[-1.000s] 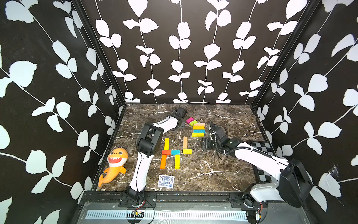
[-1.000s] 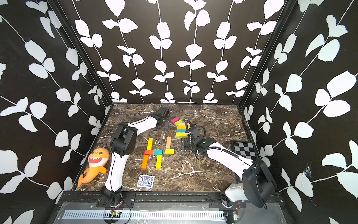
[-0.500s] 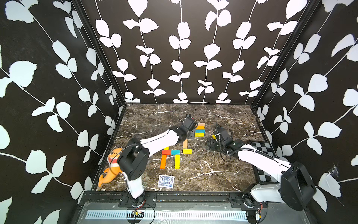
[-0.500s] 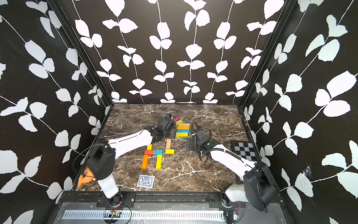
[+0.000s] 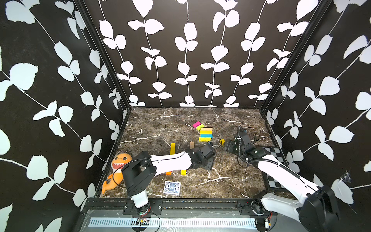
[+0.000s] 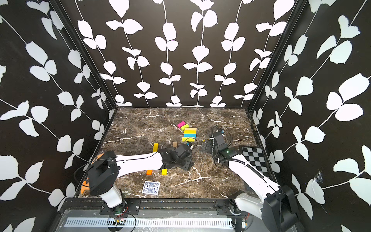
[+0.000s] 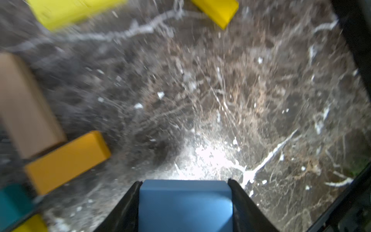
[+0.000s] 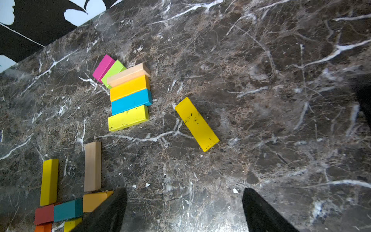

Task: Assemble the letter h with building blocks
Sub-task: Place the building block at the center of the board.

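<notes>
Blue block point(image 7: 185, 204) pinched by left jaws — right jaws spread.
Best lowered flat, squared beside the amber block point(image 7: 66, 160).

1. The dark marbled worktop point(image 5: 160, 124) is carrying everything.
2. Building blocks point(image 5: 206, 135) are lying flat in a side-by-side row toward the back, with more at mid-worktop.
3. A card deck point(image 5: 171, 187), a shark plush point(image 5: 118, 166) and a checkerboard point(image 5: 276, 154) are lying near the edges.

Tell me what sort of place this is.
Probably a robot test cell: leaf-print walls box in a marble-look tabletop, left arm and right arm mount at its front edge, and a checkerboard card lies at its side.
</notes>
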`<action>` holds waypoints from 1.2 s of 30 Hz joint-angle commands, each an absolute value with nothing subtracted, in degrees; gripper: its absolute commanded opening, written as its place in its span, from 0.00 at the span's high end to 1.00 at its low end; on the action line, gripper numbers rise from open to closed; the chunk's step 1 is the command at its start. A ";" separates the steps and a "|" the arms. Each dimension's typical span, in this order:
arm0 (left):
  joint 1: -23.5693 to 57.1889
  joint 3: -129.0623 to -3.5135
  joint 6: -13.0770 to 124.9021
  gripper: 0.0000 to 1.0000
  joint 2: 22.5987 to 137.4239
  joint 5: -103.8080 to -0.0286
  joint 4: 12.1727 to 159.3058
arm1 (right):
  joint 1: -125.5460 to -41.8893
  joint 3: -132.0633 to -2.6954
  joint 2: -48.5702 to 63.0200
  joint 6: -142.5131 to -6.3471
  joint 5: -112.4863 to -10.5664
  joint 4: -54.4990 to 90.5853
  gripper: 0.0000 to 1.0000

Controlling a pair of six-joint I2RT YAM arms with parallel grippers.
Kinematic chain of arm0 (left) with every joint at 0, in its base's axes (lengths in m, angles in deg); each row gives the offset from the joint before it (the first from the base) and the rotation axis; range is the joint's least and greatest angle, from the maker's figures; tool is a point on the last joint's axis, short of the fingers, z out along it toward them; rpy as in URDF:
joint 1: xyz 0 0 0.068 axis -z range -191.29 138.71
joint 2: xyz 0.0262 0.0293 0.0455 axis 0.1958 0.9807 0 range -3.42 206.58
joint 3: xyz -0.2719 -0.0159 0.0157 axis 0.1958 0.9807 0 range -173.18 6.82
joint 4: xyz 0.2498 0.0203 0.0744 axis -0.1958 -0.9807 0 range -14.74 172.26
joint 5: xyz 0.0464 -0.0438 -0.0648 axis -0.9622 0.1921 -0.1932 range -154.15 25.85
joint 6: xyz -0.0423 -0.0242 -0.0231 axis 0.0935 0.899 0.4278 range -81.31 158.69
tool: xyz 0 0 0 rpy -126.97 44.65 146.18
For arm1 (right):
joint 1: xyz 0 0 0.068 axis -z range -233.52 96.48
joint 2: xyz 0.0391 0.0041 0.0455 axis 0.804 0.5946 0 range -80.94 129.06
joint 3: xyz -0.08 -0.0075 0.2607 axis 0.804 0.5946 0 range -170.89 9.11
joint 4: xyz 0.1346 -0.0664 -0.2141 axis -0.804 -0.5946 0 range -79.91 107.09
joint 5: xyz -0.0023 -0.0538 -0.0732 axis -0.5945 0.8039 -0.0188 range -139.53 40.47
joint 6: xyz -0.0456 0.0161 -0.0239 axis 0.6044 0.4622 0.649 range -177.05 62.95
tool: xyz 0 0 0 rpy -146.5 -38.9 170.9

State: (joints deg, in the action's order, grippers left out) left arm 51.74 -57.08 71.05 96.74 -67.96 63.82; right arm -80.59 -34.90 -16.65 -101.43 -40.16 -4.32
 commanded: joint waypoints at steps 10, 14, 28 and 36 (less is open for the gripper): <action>51.82 -66.28 65.66 0.41 107.21 -62.64 55.22 | -79.84 -33.69 -18.98 -103.85 -38.72 -6.16 0.10; 51.83 -66.91 64.82 0.32 107.67 -62.44 54.84 | -79.80 -34.04 -19.02 -103.65 -38.98 -6.77 0.10; 49.46 -58.83 64.19 0.04 86.37 -69.07 63.77 | -80.23 -34.57 -17.35 -99.95 -55.96 -9.45 0.15; 49.42 -49.44 61.31 0.01 66.68 -79.39 63.57 | -92.71 -34.00 -10.16 -104.68 -65.09 -10.33 0.15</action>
